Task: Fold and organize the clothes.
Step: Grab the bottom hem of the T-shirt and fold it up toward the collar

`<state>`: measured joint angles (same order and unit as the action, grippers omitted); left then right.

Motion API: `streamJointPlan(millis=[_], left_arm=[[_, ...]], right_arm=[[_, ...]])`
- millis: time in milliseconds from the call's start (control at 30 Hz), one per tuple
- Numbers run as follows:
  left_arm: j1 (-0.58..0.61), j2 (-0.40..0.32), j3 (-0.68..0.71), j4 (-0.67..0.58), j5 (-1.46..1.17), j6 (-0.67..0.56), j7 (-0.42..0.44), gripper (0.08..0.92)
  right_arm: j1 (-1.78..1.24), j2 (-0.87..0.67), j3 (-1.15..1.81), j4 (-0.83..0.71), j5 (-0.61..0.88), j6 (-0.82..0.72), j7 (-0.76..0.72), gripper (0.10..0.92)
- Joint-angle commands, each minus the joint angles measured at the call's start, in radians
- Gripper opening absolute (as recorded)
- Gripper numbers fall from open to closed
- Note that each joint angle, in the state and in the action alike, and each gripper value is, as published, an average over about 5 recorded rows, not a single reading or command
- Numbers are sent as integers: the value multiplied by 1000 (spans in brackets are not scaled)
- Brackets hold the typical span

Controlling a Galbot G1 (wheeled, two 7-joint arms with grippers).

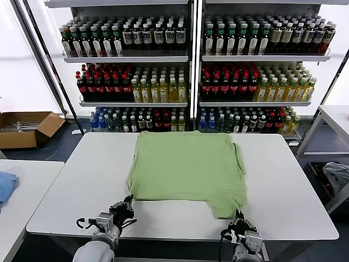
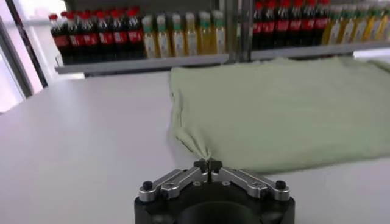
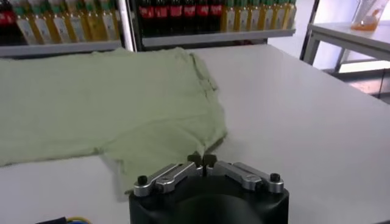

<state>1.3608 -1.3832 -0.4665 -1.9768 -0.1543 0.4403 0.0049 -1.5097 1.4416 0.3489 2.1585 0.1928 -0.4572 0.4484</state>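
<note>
The light green shirt point(image 1: 185, 166) lies flat on the white table point(image 1: 82, 180), plain back up, collar and print hidden. My left gripper point(image 1: 126, 206) is shut on its near left corner, which rises in a small pinched fold in the left wrist view point(image 2: 208, 163). My right gripper point(image 1: 239, 217) is shut on the near right corner, a sleeve-like flap point(image 3: 201, 159). The cloth also shows spread out in the left wrist view point(image 2: 280, 109) and the right wrist view point(image 3: 103, 103).
Shelves of bottles point(image 1: 185, 71) stand behind the table. A second table point(image 1: 22, 185) with a blue cloth point(image 1: 5, 185) is at the left, a cardboard box point(image 1: 24, 128) on the floor beyond it. A side table point(image 1: 332, 123) stands at the right.
</note>
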Motion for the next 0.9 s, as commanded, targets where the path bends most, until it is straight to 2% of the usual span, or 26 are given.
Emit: streamJointPlan(millis=[33, 167, 367, 900], left_arm=[[-10, 0, -2, -40, -34, -64, -2, 84], [-55, 0, 1, -24, -57, -80, -2, 84], [-161, 3, 9, 72, -105, -89, -11, 84], [-451, 8, 72, 418, -147, -89, -34, 84]], right_arm=[[8, 0, 2, 19, -24, 46, -28, 109], [72, -8, 5, 1, -45, 47, -50, 109], [211, -34, 7, -82, -44, 44, -67, 109], [577, -84, -38, -471, -10, 18, -90, 109]])
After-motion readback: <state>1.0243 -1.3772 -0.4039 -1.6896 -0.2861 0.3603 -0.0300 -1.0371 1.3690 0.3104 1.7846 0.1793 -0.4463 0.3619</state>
